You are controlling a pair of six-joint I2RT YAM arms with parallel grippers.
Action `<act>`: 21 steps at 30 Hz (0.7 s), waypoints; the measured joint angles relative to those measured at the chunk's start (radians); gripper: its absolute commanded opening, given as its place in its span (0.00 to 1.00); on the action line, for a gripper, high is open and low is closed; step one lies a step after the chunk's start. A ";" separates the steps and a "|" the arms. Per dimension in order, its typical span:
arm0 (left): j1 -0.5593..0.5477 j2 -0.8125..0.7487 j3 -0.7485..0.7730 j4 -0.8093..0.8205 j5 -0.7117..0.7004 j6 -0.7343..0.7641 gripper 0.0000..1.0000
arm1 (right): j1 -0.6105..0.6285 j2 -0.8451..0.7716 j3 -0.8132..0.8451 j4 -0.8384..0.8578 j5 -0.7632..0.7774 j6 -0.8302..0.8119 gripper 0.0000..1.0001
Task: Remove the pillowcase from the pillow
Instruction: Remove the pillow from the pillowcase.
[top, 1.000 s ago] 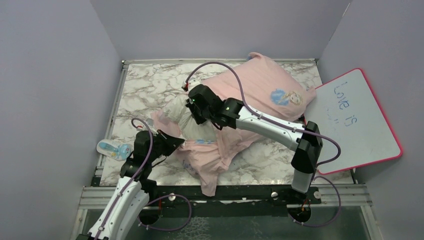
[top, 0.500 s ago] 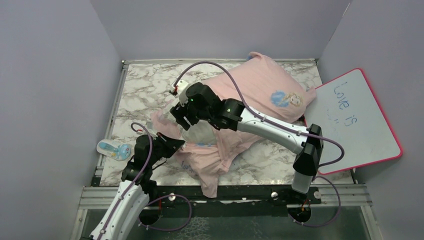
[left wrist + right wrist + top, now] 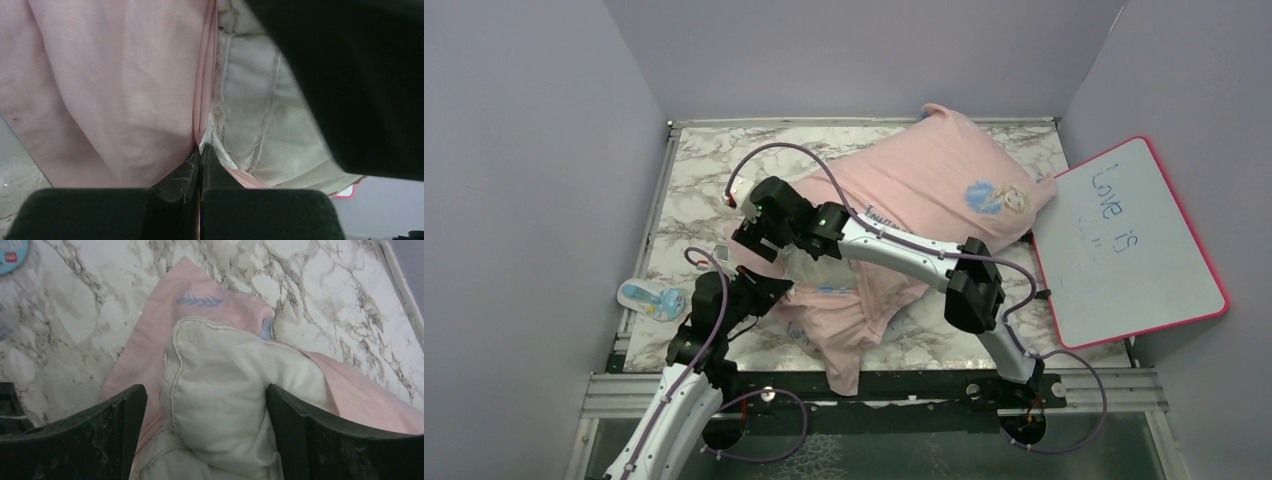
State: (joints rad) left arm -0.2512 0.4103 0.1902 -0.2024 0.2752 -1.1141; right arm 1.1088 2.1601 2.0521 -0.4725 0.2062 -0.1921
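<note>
The pink pillowcase (image 3: 944, 170) still covers most of the pillow and trails toward the table's near edge. The pillow's white corner (image 3: 812, 265) sticks out of its open end. My left gripper (image 3: 769, 290) is shut, pinching the pillowcase's pink hem (image 3: 197, 100) at its tips (image 3: 200, 150), with the white pillow (image 3: 250, 115) just to the right. My right gripper (image 3: 759, 225) is open, its fingers (image 3: 125, 410) standing either side of the pillow corner (image 3: 220, 405) without squeezing it. More pillowcase (image 3: 150, 340) lies flat beneath that corner.
A pink-framed whiteboard (image 3: 1124, 240) leans at the right wall. A small blue packet (image 3: 652, 298) lies at the marble table's (image 3: 714, 170) left edge. Purple walls close in on three sides. The right arm's body fills the upper right of the left wrist view.
My right gripper has gone from shut to wide open and swung left over the exposed pillow corner. The left gripper has stayed shut on the hem.
</note>
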 measured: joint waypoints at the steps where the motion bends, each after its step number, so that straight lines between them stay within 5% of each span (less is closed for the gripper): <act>1: 0.000 -0.002 -0.002 0.000 0.000 -0.001 0.00 | 0.000 0.016 0.000 -0.001 0.004 -0.008 0.94; 4: 0.000 -0.003 -0.003 0.000 -0.003 -0.005 0.00 | 0.003 0.056 0.000 0.001 0.047 -0.031 0.84; 10: 0.000 -0.004 -0.003 0.005 -0.008 -0.008 0.00 | 0.015 0.101 0.022 0.037 0.295 -0.055 0.08; 11: 0.000 -0.004 -0.003 0.006 -0.008 -0.009 0.00 | 0.016 0.099 0.019 0.053 0.324 -0.053 0.02; 21: 0.000 -0.006 -0.003 0.025 -0.021 -0.034 0.00 | -0.010 0.029 0.087 0.080 0.388 0.018 0.01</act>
State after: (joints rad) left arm -0.2512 0.4038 0.1867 -0.1772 0.2539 -1.1484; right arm 1.0992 2.1895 2.1395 -0.3920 0.5938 -0.1741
